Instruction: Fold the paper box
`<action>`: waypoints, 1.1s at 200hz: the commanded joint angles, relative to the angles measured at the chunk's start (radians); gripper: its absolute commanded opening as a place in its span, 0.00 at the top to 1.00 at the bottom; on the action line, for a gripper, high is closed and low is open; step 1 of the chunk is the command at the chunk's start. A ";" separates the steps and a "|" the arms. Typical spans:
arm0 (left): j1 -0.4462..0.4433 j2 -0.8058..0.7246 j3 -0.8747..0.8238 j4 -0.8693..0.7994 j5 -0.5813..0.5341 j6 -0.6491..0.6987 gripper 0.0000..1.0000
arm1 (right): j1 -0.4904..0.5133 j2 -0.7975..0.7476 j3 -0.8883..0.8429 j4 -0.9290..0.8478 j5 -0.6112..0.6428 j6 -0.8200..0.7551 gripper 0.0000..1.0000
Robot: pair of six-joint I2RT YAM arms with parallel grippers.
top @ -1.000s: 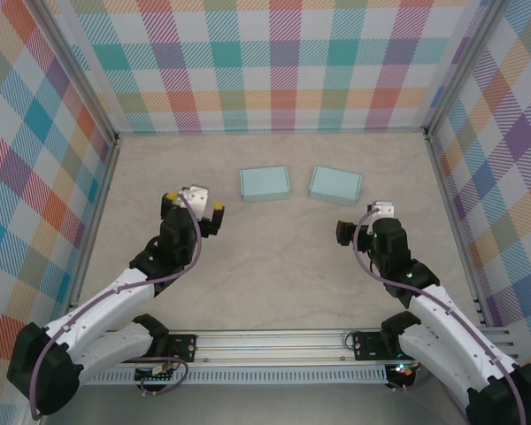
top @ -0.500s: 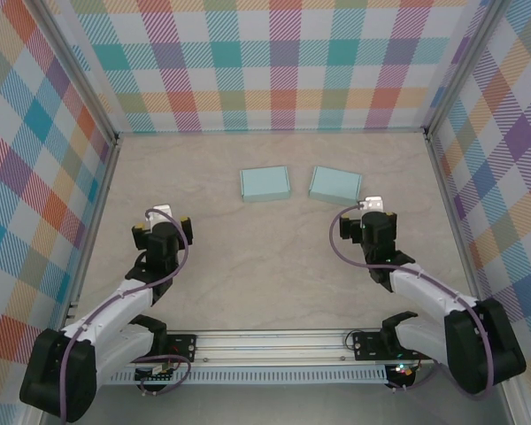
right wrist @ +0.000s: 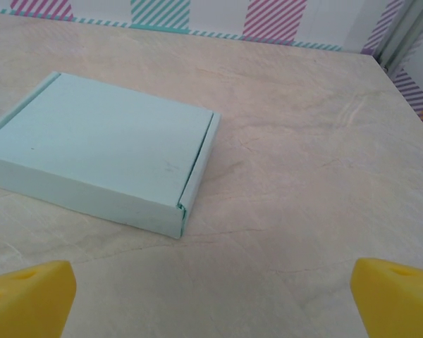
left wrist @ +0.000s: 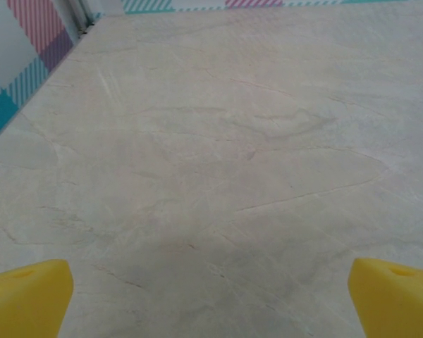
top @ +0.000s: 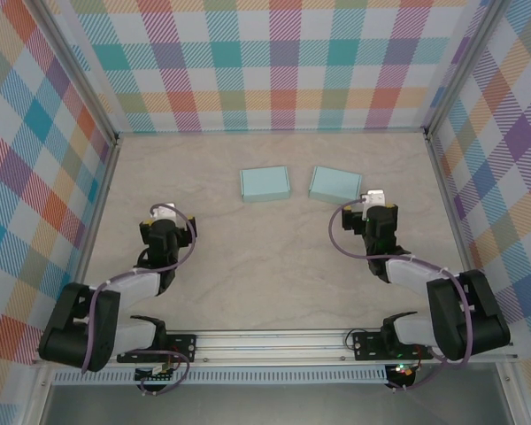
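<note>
Item: two pale-blue paper boxes, lids down, lying flat on the tabletop. Datum: right paper box. The left paper box is just beside it, leftward. Right jaws near its near-right corner, left jaws well apart leftward. Both spread wide, empty, seemingly parked clear of finished work. Lid tuck unverifiable; interiors hidden.

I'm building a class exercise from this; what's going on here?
Nothing is being handled. Two light blue paper boxes, the left box and the right box, lie closed on the table, side by side but apart. The left gripper and the right gripper are both open and empty, on the near side of the boxes; the right one faces the right box.
</note>
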State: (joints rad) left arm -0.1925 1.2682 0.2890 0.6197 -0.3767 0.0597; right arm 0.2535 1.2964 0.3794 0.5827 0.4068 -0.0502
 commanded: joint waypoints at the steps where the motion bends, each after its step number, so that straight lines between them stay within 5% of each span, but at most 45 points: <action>1: 0.023 0.071 0.039 0.156 0.058 0.018 0.00 | -0.015 0.025 0.006 0.111 -0.035 -0.036 0.00; 60: 0.052 0.246 0.087 0.235 0.182 0.015 0.00 | -0.030 0.073 -0.002 0.173 -0.077 -0.040 0.00; 102: 0.152 0.297 0.135 0.181 0.392 -0.026 0.00 | -0.035 0.083 -0.004 0.180 -0.098 -0.040 0.00; 220: 0.152 0.300 0.135 0.186 0.387 -0.026 0.00 | -0.156 0.169 -0.047 0.338 -0.291 -0.004 0.00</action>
State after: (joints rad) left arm -0.0471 1.5654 0.4065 0.7918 -0.0074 0.0414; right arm 0.1326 1.4479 0.3702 0.8032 0.1970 -0.0914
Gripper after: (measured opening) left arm 0.996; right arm 0.997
